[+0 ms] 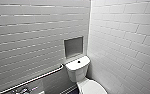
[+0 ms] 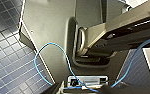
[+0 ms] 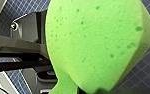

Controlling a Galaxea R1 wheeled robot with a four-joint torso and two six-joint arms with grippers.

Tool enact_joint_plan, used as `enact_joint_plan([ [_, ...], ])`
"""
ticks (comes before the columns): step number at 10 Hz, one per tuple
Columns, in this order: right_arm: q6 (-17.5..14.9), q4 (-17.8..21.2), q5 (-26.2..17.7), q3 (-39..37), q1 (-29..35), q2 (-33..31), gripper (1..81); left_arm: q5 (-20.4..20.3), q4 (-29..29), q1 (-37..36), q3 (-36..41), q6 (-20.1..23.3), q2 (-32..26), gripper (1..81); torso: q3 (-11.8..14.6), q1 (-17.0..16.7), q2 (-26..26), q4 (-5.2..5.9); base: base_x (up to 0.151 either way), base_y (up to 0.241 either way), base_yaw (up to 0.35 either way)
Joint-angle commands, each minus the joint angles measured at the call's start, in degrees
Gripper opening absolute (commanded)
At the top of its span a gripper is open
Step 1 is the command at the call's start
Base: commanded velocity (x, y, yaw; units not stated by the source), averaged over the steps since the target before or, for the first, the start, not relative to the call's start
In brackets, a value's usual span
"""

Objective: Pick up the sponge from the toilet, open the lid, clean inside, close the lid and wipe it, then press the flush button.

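Closest to the right wrist camera, the sponge (image 3: 96, 42) is seen very large: bright green, rounded and dotted with small pores. It is held off the ground by the right gripper (image 3: 88, 91), whose grip is squeezed onto the sponge's narrowed end, where a dark part of the gripper meets the green. Behind the sponge, a floor (image 3: 146, 75) of small dark blue tiles is seen. In the left wrist view, the same tiling is seen beside the robot's grey base (image 2: 51, 30), and a thin blue cable (image 2: 63, 53) is looped across that base. Whether the left gripper is spread or closed cannot be told. In the head view, the toilet (image 1: 78, 68) is found low and right of centre, set in the corner of the room, well apart from the sponge. The lid (image 1: 93, 88) is seen lying down over the bowl at the near edge. Behind it the boxy tank is seen, with a dark round button (image 1: 78, 61) on its flat cover. A square recess (image 1: 73, 46) is set into the wall just above the tank. A chrome rail (image 1: 36, 78) is fixed along the left wall. Beyond, both walls (image 1: 126, 37) are covered in pale oblong tiles.
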Motion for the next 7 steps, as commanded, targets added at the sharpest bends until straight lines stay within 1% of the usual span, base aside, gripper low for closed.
enact_joint_plan([
  [1, 7.07, -12.55, -0.71, 17.01, -0.39, -6.94, 1.0, 3.15, 3.12, -0.87, 10.22, 0.27, -5.27, 81.1, 0.0, 0.0, 0.0, 0.0, 0.0, 0.0, 0.0],
  [3, 6.9, -12.64, -0.63, 16.65, -1.19, -5.7, 1.0, 2.71, 3.03, -0.87, 13.83, 0.27, -7.73, 81.1, 0.0, -0.02, 0.0, 0.0, 0.0, 0.0, 0.0],
  [5, 7.51, -12.2, -1.59, 16.13, -0.48, -5.44, 1.0, 2.62, 3.03, -0.87, 14.1, 0.27, -8.35, 81.1, 0.0, -0.02, 0.0, 0.0, 0.0, 0.0, 0.0],
  [7, 7.16, -12.12, -1.77, 14.64, -0.48, -4.13, 1.0, 2.53, 2.95, -0.87, 13.84, 0.27, -8.26, 81.1, 0.0, -0.02, 0.0, 0.0, 0.0, 0.0, 0.0],
])
